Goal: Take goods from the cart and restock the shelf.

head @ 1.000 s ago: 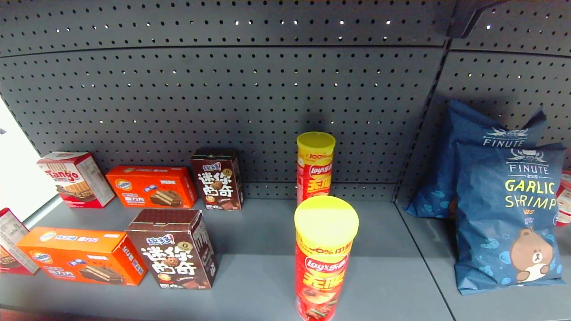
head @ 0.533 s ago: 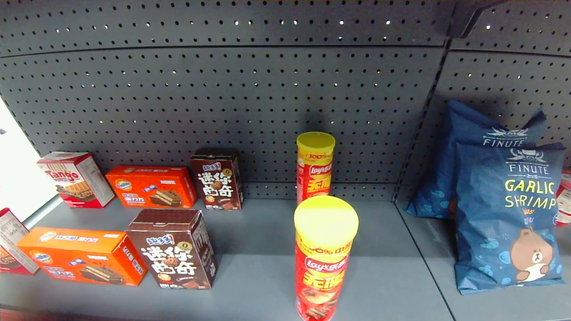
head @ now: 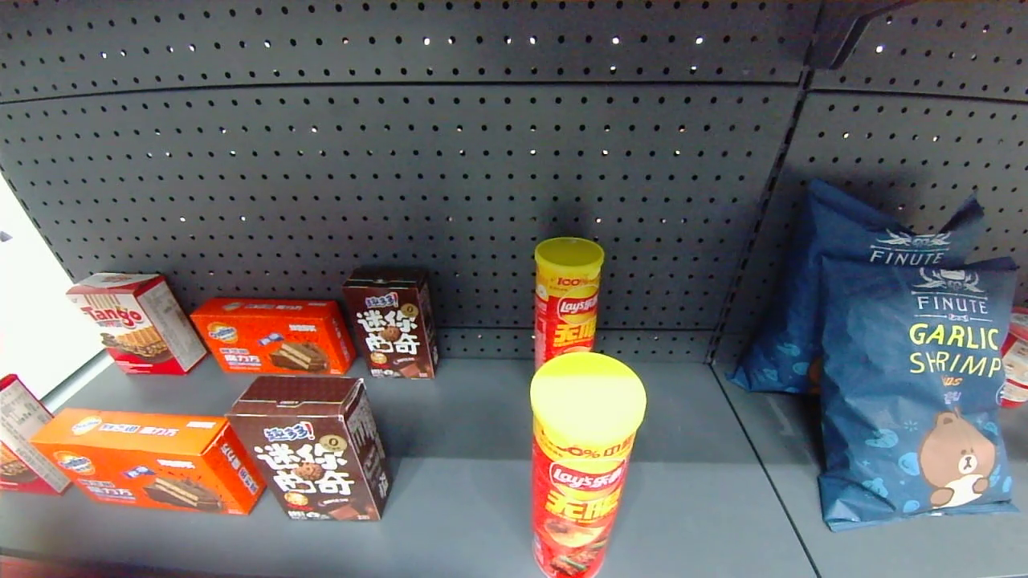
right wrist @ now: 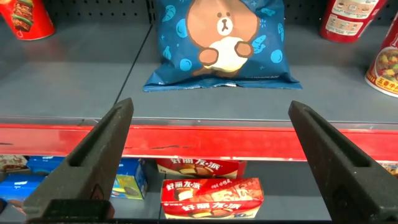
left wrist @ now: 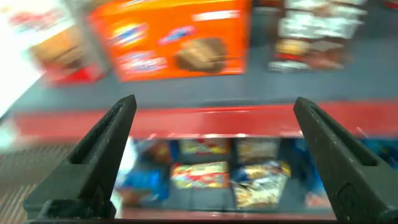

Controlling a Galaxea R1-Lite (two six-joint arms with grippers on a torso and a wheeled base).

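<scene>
The grey shelf (head: 466,433) carries two red chip cans with yellow lids, one at the front (head: 585,466) and one at the back (head: 567,301). Left of them stand brown cookie boxes (head: 315,457) and orange wafer-cake boxes (head: 144,459). Blue shrimp snack bags (head: 915,385) lean at the right. My left gripper (left wrist: 214,102) is open and holds nothing, level with the shelf's red front strip (left wrist: 205,124) and facing an orange box (left wrist: 174,40). My right gripper (right wrist: 210,104) is open and holds nothing, in front of the red strip (right wrist: 205,142) and facing the blue bear bag (right wrist: 221,40).
A pegboard wall (head: 401,177) backs the shelf. A red and white wafer box (head: 136,321) stands far left. Bare shelf floor (head: 699,449) lies between the cans and the bags. Below the red strip, a lower shelf holds packed snacks (left wrist: 205,177) and red boxes (right wrist: 208,190).
</scene>
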